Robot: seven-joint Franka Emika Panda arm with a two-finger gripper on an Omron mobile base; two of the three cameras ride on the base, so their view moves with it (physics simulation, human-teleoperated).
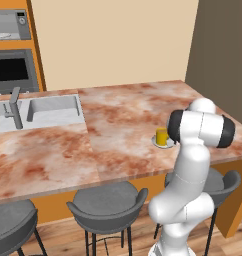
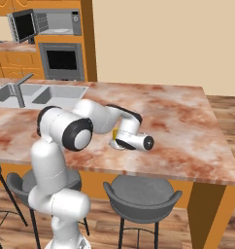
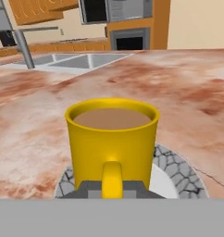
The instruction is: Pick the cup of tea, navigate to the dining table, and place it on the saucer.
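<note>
Hand [image 3: 112,187] clamped on cup [image 3: 112,139] handle; cup sits over saucer [image 3: 171,173] on tabletop [image 1: 128,125]. Judgement: confirm cup base seated and centred, then release gently, retreat straight back. Sink [image 1: 50,107] beyond, well apart.
</note>
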